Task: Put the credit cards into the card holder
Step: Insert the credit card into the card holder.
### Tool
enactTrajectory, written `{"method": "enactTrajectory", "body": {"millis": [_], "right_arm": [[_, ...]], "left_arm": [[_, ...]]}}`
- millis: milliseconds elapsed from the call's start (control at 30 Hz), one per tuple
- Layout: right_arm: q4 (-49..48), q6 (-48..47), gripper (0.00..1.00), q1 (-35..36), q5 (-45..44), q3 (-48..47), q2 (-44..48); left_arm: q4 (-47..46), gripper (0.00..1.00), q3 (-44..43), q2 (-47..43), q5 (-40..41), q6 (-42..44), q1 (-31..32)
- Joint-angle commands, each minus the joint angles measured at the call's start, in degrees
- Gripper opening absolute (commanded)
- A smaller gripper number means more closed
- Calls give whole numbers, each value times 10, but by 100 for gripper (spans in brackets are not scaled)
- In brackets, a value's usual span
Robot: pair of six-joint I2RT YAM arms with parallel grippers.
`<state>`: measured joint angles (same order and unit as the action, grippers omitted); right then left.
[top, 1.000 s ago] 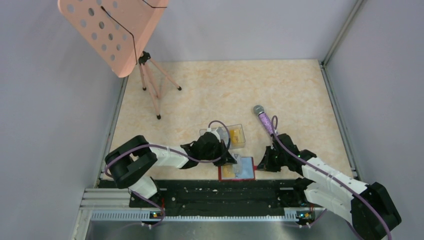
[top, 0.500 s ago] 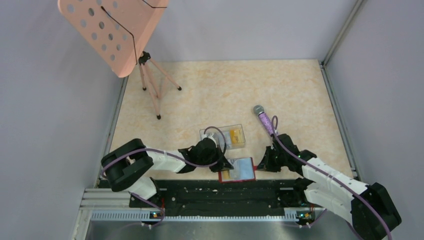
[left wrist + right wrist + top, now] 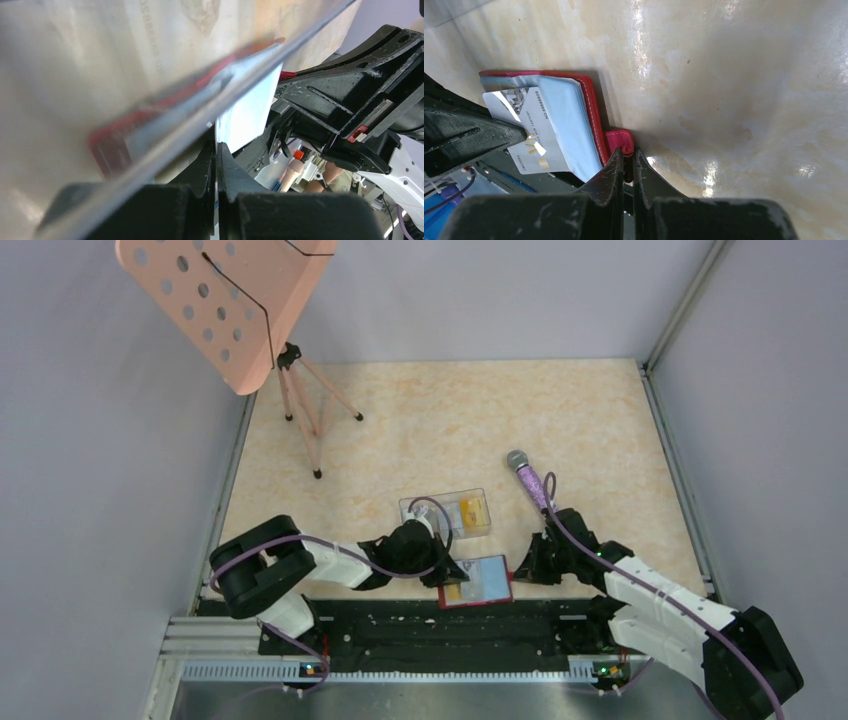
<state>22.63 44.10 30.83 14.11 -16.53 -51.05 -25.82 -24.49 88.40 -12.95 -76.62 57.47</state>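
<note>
The red card holder (image 3: 480,582) lies open near the table's front edge. My right gripper (image 3: 628,155) is shut on its red tab (image 3: 620,141) at the holder's right side (image 3: 522,565). My left gripper (image 3: 216,147) is shut on a pale blue-white credit card (image 3: 247,112). That card (image 3: 531,130) lies flat against the holder's pale blue pocket (image 3: 569,120), its far edge over the pocket and its near end sticking out. From above, the left gripper (image 3: 448,574) sits over the holder's left part. More yellow-orange cards (image 3: 471,510) rest in a clear box.
The clear plastic box (image 3: 425,510) stands just behind the holder. A purple microphone (image 3: 528,478) lies behind my right arm. A pink music stand (image 3: 230,300) on a tripod (image 3: 310,415) occupies the back left. The black rail (image 3: 440,625) runs along the front edge.
My left gripper has come down and toward the front with the card, from over the holder's back edge to its left part. The card now lies flatter on the holder. The right gripper held still.
</note>
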Motion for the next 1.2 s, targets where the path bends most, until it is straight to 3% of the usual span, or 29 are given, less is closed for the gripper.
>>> {"method": "enactTrajectory", "body": {"millis": [0,133,400,533,667,767,933,1067,1167], "right_arm": [[5,-3,0,-3,-12,13,0],[0,-1,0,-3,-9,15,-1],[20,-7,0,-3,-8,0,8],[66,-18,27,-3,-23,-30,41],[84,-20,40,-3,-22,-53,80],[92,-32,43,-3,-21,-69,84],[60,-43,36,-3,17,-67,77],[16,-37,4,-2,55,-58,85],[-23,-22,0,-1,82,-38,89]], "left_arm": [[-44,0,7,33,-14,1,7],[-53,0,8,34,-9,1,8],[14,0,4,-13,36,14,9],[85,0,-22,-28,45,42,9],[143,0,-50,-26,51,63,10],[162,0,-63,-17,51,70,13],[143,0,-67,8,36,66,17],[126,0,-62,16,34,57,19],[127,0,-60,14,38,56,19]]}}
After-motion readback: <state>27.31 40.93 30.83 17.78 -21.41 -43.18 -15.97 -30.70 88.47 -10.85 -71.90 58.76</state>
